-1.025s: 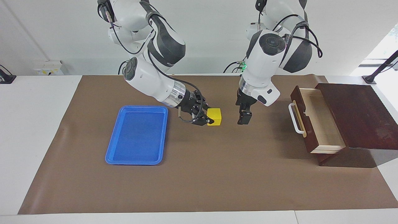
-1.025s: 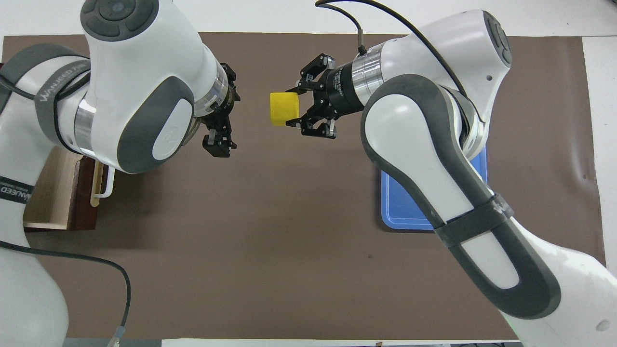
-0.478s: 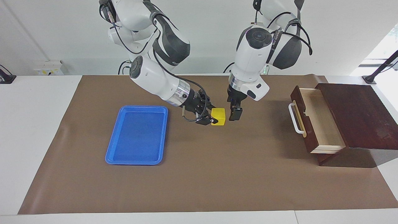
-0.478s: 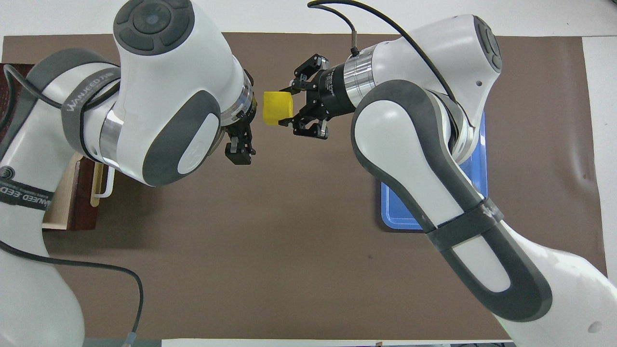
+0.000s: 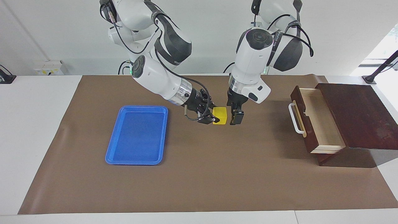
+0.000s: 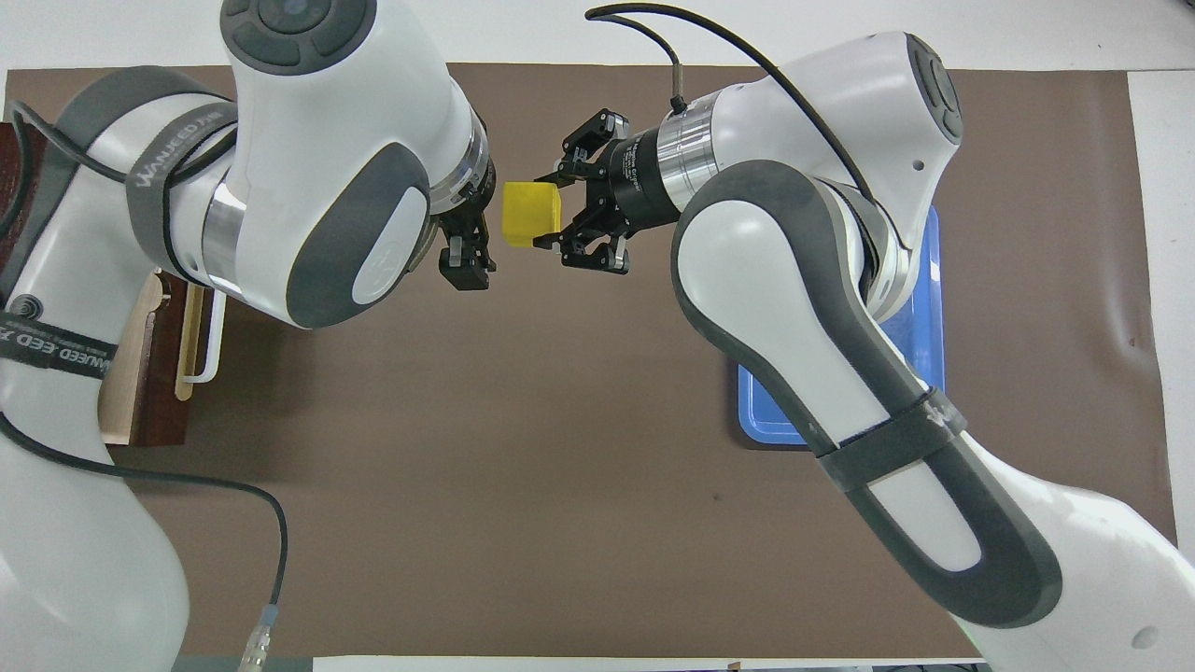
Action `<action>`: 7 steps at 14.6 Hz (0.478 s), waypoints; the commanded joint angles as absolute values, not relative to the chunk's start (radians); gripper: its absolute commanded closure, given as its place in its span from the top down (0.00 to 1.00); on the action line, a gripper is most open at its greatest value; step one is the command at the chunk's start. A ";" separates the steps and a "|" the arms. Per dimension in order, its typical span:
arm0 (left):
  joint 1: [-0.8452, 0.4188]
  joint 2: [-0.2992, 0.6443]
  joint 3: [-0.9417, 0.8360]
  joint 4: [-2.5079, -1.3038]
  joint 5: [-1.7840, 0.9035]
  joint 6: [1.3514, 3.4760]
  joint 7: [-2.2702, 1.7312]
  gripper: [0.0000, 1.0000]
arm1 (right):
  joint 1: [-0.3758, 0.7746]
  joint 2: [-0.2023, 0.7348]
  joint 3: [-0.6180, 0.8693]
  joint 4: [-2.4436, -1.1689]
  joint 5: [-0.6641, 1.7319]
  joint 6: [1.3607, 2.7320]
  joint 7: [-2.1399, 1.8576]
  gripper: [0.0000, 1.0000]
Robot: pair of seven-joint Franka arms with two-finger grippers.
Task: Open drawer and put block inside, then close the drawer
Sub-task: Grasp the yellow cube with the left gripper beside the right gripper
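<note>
A blue tray (image 5: 136, 135) lies toward the right arm's end of the bench (image 5: 199, 180). The small yellow block (image 5: 220, 115) hangs above mid-bench, clenched in the right hand (image 5: 212, 115), which reaches in sideways. Just beside it the left hand (image 5: 235, 117) points down; whether it is open cannot be told. The brown drawer (image 5: 314, 119) stands open.

- The facing view looks from high across the desk (image 5: 199, 186) toward the robots, whose bases stand at its top edge; it takes in the whole brown mat from some way off.
- The overhead view hangs above the robots' own end, looking forward and steeply down, with the arms large in frame.
- Both share the mat's middle, the blue tray (image 5: 136, 135) (image 6: 924, 280) and the open drawer (image 5: 317, 119) (image 6: 154, 373), half a turn apart.
</note>
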State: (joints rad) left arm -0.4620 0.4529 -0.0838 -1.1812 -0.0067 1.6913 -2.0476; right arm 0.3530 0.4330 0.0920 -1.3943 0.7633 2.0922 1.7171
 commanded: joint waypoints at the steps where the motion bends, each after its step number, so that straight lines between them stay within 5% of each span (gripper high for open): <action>1: -0.532 0.509 -0.014 -1.100 0.009 1.655 -2.066 1.00 | 0.356 0.442 0.094 -1.379 0.772 2.103 1.740 0.00; 7: -0.554 0.514 -0.014 -1.095 0.006 1.644 -2.071 1.00 | 0.354 0.442 0.094 -1.379 0.772 2.102 1.741 0.00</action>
